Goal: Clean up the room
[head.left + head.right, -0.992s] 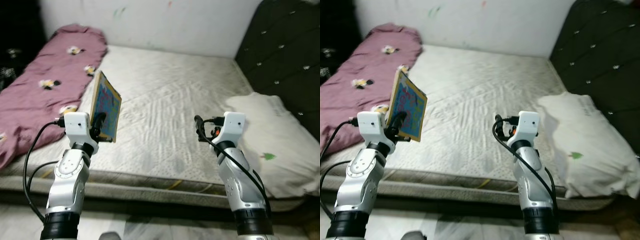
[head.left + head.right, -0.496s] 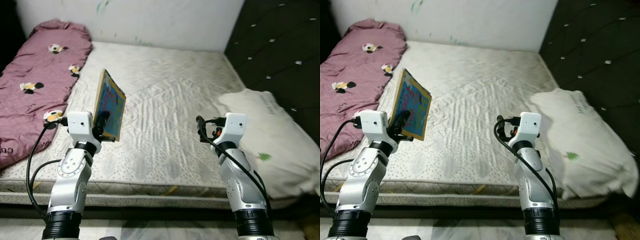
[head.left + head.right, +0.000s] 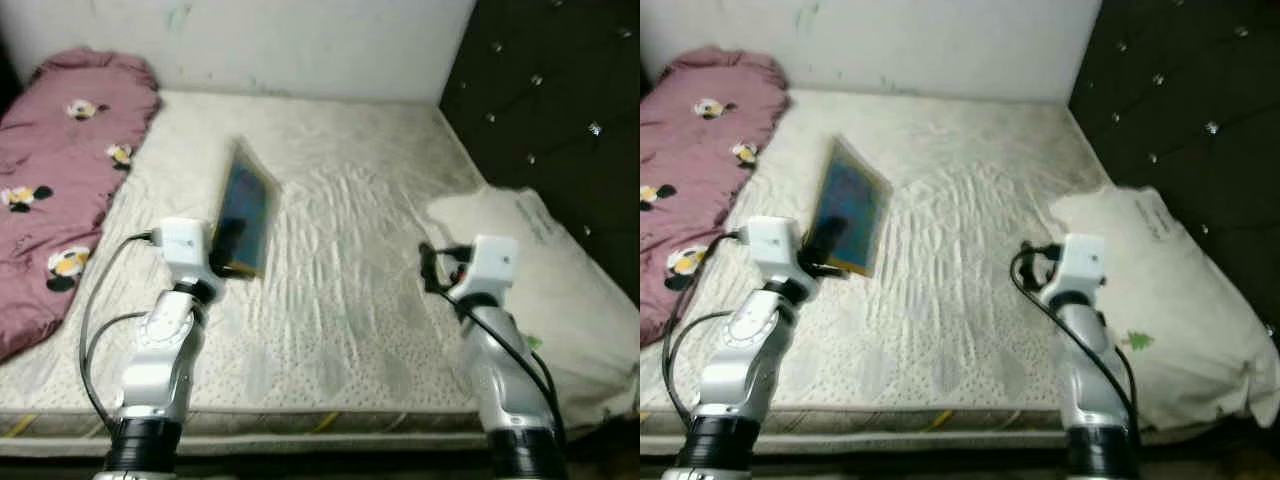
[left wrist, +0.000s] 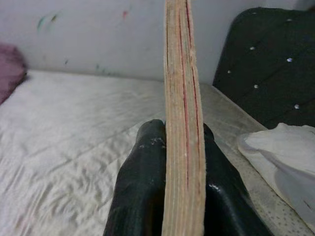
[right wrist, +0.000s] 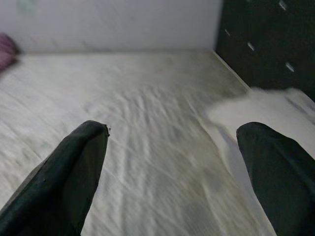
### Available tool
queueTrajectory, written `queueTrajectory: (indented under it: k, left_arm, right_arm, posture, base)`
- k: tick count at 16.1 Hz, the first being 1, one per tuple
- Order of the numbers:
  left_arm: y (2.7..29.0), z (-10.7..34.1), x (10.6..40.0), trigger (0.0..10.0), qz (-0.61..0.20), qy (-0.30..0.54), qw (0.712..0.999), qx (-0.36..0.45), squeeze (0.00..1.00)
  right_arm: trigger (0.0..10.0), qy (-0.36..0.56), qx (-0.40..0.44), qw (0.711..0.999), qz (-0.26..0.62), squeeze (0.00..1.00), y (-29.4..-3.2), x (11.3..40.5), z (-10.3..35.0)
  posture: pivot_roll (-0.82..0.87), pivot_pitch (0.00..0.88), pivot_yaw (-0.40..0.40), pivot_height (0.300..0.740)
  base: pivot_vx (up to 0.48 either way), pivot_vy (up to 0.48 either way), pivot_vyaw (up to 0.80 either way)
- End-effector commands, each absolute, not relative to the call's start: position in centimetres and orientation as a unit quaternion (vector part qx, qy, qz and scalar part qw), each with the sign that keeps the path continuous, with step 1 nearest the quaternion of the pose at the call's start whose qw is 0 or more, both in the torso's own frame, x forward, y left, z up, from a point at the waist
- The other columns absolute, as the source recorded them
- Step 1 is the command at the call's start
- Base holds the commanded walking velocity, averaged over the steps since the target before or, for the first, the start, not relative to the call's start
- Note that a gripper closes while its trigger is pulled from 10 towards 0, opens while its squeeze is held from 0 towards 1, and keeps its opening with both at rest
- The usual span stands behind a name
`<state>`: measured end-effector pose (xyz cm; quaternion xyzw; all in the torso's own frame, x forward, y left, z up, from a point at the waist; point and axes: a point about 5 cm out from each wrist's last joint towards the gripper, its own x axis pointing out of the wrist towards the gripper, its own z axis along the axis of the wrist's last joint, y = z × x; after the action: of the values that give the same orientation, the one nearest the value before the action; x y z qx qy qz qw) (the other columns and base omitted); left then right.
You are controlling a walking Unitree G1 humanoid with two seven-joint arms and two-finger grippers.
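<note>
Your left gripper point(image 4: 183, 162) pinches the thin, stiff children's book with a blue picture cover point(image 3: 245, 212) by its lower edge, upright above the pale bare mattress point(image 3: 340, 250); it looks light but could pivot, so grip deep. Your right gripper point(image 5: 172, 162) hangs spread, empty

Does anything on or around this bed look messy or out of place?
Yes. The white pillow slumps against the dark headboard, the maroon blanket lies rumpled along the bare mattress's left side, and the left gripper holds a book upright.
</note>
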<state>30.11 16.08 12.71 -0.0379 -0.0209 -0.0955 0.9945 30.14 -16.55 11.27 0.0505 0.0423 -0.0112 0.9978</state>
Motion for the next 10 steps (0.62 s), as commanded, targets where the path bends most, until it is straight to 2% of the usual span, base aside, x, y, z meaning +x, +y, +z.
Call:
queueTrajectory:
  k: [1,4,6,9,10]
  left_arm:
    - [18.09,12.97,29.88,10.0,-0.058,-0.026,0.998,-0.027,0.0]
    - [18.1,13.07,29.94,10.0,-0.055,-0.028,0.998,-0.022,0.0]
    - [18.09,13.09,29.95,10.0,-0.056,-0.028,0.998,-0.021,0.0]
    - [18.19,12.85,29.8,10.0,-0.054,-0.024,0.998,-0.02,0.0]
    - [18.42,12.54,29.51,10.0,-0.053,-0.018,0.998,-0.019,0.0]
  right_arm:
    - [10.0,0.033,0.053,0.998,0.009,0.0,-15.32,30.22,11.69]
    - [10.0,0.026,0.046,0.998,0.018,0.0,-15.18,30.26,11.87]
    - [10.0,0.027,0.046,0.998,0.019,0.0,-15.12,30.22,11.84]
    - [10.0,0.028,0.041,0.999,0.021,0.0,-15.13,30.16,11.74]
    - [10.0,0.028,0.039,0.999,0.022,0.0,-15.2,30.11,11.68]
  posture:
    - [-0.03,0.0,-0.071,0.74]
    - [-0.03,0.0,-0.07,0.74]
    - [-0.03,0.0,-0.069,0.74]
    - [-0.03,0.0,-0.07,0.74]
    - [-0.04,0.0,-0.069,0.74]
  base:
    - [0.0,0.0,0.0]
    - [0.0,0.0,0.0]
    - [0.0,0.0,0.5]
    - [0.0,-0.247,0.45]
    - [0.0,-0.247,0.0]
